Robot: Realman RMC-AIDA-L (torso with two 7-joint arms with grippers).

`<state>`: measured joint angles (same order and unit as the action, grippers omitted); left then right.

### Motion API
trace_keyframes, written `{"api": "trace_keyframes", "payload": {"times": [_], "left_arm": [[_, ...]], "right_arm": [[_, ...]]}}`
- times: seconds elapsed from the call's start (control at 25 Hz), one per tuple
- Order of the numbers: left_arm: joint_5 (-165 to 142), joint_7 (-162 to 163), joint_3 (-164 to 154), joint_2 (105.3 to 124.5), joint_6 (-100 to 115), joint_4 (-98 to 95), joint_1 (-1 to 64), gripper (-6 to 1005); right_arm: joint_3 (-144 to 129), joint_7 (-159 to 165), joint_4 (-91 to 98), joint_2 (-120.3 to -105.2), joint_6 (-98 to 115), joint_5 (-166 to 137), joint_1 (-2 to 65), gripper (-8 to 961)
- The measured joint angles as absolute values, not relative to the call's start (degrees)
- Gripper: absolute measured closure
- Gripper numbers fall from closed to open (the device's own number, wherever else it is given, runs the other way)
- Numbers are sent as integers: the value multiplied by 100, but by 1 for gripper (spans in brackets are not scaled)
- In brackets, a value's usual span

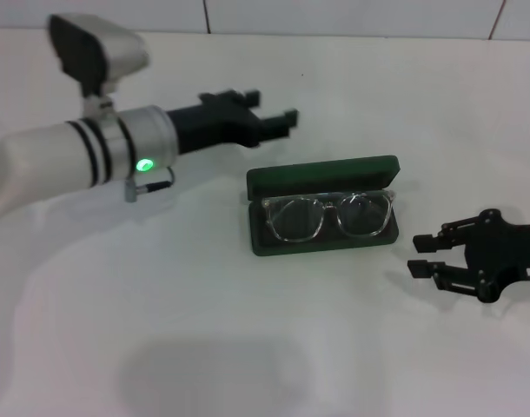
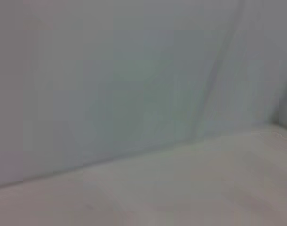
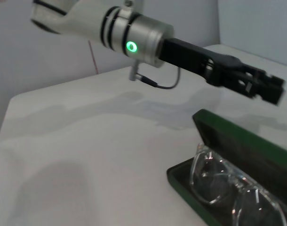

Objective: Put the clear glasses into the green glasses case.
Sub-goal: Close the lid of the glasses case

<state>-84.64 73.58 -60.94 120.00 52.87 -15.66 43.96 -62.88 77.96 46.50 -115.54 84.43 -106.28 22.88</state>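
The green glasses case [image 1: 321, 179] lies open in the middle of the white table, its lid standing up at the back. The clear glasses [image 1: 329, 217] rest inside its base, lenses facing up. My left gripper [image 1: 272, 108] hovers open and holds nothing, behind and to the left of the case. My right gripper [image 1: 419, 254] sits low to the right of the case, open and holding nothing. The right wrist view shows the case [image 3: 237, 141] with the glasses [image 3: 228, 186] in it, and the left gripper [image 3: 272, 89] above the lid.
The white table [image 1: 204, 347] spreads around the case, with a pale tiled wall [image 1: 352, 16] behind its far edge. The left wrist view shows only the wall [image 2: 110, 70] and a strip of table [image 2: 190, 188].
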Motion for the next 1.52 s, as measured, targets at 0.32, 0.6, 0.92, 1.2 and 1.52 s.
{"api": "trace_keyframes", "payload": {"times": [0.32,0.6,0.92,1.2,1.52], "left_arm": [[-8384,7599,-6803,12066,5317,-1596,4636,214],[-8308,7608,-6811,12067,5328,-1600,4606,215],[-8304,7594,-6811,12067,5326,-1605,4609,216],[-8304,7571,-6811,12068,5328,-1608,4609,216],[-7938,7546,-7288,12073,5327,-1607,4619,217]], "right_arm": [[-6270,7088,3793,-11565,8334,-10180,2568,634],[-6307,7244,3148,-11537,8199,-10265,3055,634],[-6319,7692,2546,-11576,7892,-10537,3548,635],[-6319,7935,2142,-11610,7437,-10489,3816,635],[-6319,8069,1964,-11619,7334,-10456,3957,635]]}}
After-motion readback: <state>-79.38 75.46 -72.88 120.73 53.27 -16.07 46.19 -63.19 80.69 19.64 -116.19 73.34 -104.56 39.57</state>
